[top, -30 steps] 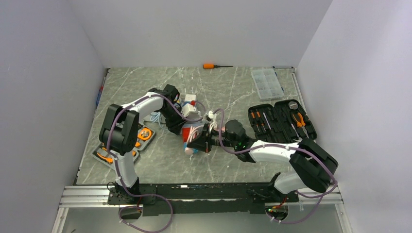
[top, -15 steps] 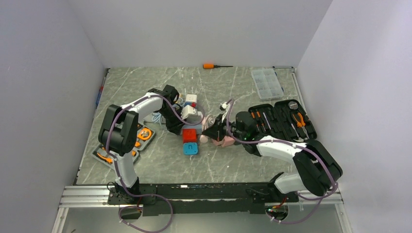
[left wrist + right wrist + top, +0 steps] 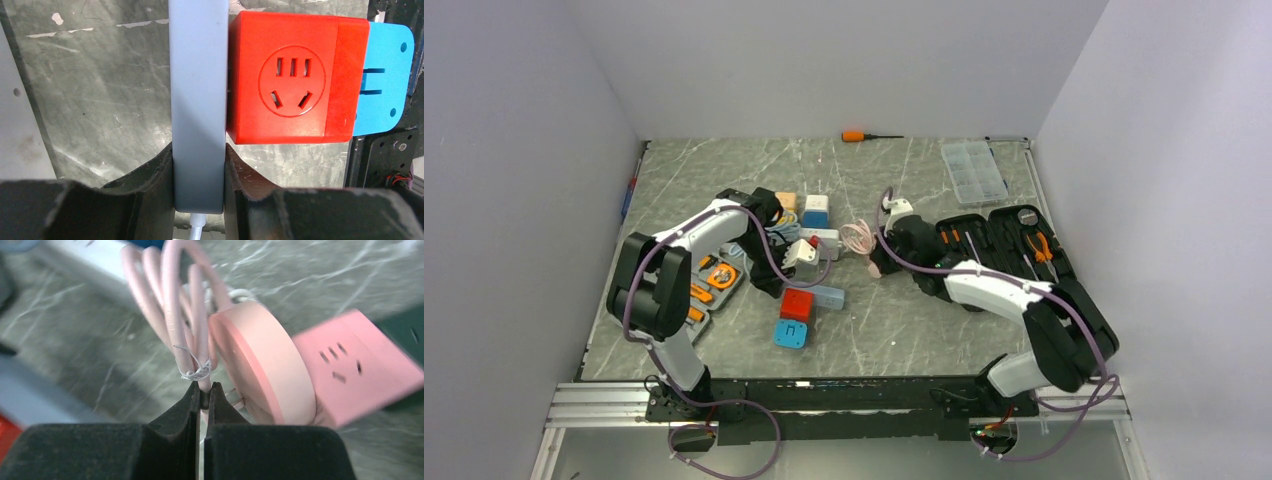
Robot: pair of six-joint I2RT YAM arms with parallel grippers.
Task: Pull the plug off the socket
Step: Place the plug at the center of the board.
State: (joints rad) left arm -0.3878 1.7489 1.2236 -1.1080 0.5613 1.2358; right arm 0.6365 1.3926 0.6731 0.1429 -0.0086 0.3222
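Right tool [image 3: 204, 391] pinched fully shut on the pink cord [image 3: 172, 315]; plug [image 3: 260, 365] apart from the socket [image 3: 90, 257].
Left tool [image 3: 198, 167] was clamped, part-open, on the end of a pale strip [image 3: 197, 75] beside a red adapter cube [image 3: 290, 80]. The socket was to the left of the cord coil, with no contact to the plug visible. Extraction appeared complete. The next move likely called for lowering the plug and opening the right tool.
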